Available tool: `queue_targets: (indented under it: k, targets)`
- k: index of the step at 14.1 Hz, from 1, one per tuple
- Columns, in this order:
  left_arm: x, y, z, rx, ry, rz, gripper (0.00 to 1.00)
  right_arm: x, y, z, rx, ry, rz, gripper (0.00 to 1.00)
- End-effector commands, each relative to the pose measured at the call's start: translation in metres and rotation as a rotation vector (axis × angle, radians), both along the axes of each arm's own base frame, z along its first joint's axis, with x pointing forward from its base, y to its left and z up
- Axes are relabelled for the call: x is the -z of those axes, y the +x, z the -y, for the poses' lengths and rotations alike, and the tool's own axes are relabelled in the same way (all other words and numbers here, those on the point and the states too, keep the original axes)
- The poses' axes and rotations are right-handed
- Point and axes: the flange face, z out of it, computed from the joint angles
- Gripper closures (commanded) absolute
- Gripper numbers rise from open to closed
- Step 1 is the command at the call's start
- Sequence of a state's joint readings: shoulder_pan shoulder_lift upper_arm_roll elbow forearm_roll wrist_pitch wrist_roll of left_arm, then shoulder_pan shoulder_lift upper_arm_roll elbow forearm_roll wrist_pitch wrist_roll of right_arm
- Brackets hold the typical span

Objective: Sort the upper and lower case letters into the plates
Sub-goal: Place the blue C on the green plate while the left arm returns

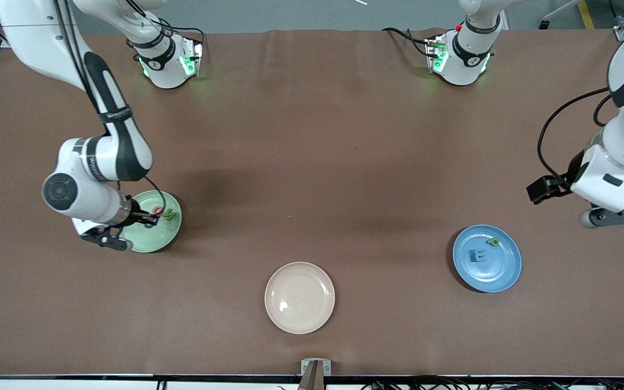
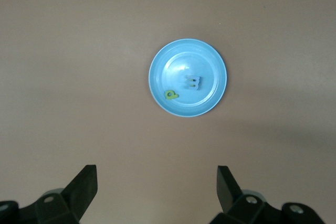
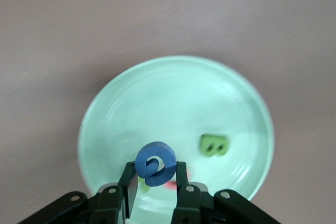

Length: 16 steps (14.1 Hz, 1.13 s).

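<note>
The right gripper [image 3: 156, 182] hangs over the round, shallow, glossy mint-green plate [image 1: 167, 237], which sits toward the right arm's end of the brown-covered table [image 1: 312, 162]. Its two black fingers [image 3: 127, 179] are closed most of the way on a small blue curled foam letter [image 3: 155, 163], pinching it from both sides so that the letter stands between the tips above the plate's floor. Under and just beside the gripper, inside the same plate, lies a small green letter with two holes [image 3: 213, 145]. A bit of red [image 3: 170, 184] and a bit of yellow-green [image 3: 143, 185] show past the fingers, too hidden to tell which letters they are.

The left gripper [image 2: 157, 187] hovers over bare table at the left arm's end, its fingers [image 2: 84, 187] spread wide and holding nothing. Ahead of it, well apart from the tips, sits the round, shallow, glossy blue plate [image 2: 210, 59]. In this plate lie two pieces: a pale blue block-shaped letter [image 2: 192, 82] near the middle and a small yellow-green letter [image 2: 171, 95] close to the rim, the two near each other but not touching.

Between the two task plates, and nearer to the front camera than either, rests a round cream-beige plate [image 1: 299, 297] with nothing in it. It lies well apart from both grippers.
</note>
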State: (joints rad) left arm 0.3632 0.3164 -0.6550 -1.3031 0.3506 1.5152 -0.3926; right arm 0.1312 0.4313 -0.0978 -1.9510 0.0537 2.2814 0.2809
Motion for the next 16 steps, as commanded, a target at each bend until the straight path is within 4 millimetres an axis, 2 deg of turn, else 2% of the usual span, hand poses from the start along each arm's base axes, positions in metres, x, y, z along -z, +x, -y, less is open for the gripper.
queue_targets:
  k: [1, 3, 4, 6, 9, 10, 11, 12, 15, 16]
  targets:
    - [-0.031, -0.022, 0.002, -0.009, 0.015, 0.0, 0.0, 0.024, 0.0, -0.002, -0.029, -0.009, 0.023, 1.0]
    - [-0.028, -0.024, -0.002, -0.023, -0.019, -0.033, 0.0, 0.041, 0.003, -0.001, -0.028, -0.012, 0.047, 1.0]
    - [-0.029, -0.026, -0.001, -0.023, -0.031, -0.039, 0.0, 0.043, 0.004, 0.0, -0.027, -0.012, 0.053, 1.0]
    - [-0.048, -0.038, 0.009, -0.014, -0.025, -0.009, 0.0, 0.046, 0.003, -0.002, -0.03, -0.013, 0.048, 0.99]
    - [-0.047, -0.041, 0.01, -0.012, -0.046, -0.034, 0.0, 0.044, 0.005, 0.0, -0.027, -0.013, 0.053, 0.96]
    - [-0.047, -0.041, 0.009, -0.018, -0.062, -0.039, 0.0, 0.044, 0.005, 0.0, -0.027, -0.013, 0.053, 0.8]
    - [-0.047, -0.041, 0.0, -0.033, -0.065, -0.042, 0.0, 0.043, 0.005, 0.0, -0.027, -0.013, 0.053, 0.3]
    - [-0.059, -0.048, -0.016, -0.044, -0.061, -0.032, 0.0, 0.042, 0.005, -0.001, -0.027, -0.013, 0.05, 0.01]
    - [-0.059, -0.048, -0.048, 0.014, -0.071, -0.051, 0.0, 0.029, 0.015, -0.004, -0.037, -0.011, 0.07, 0.0]
    - [-0.059, -0.047, -0.052, 0.015, -0.073, -0.053, 0.0, 0.023, 0.017, -0.006, -0.042, -0.012, 0.05, 0.0]
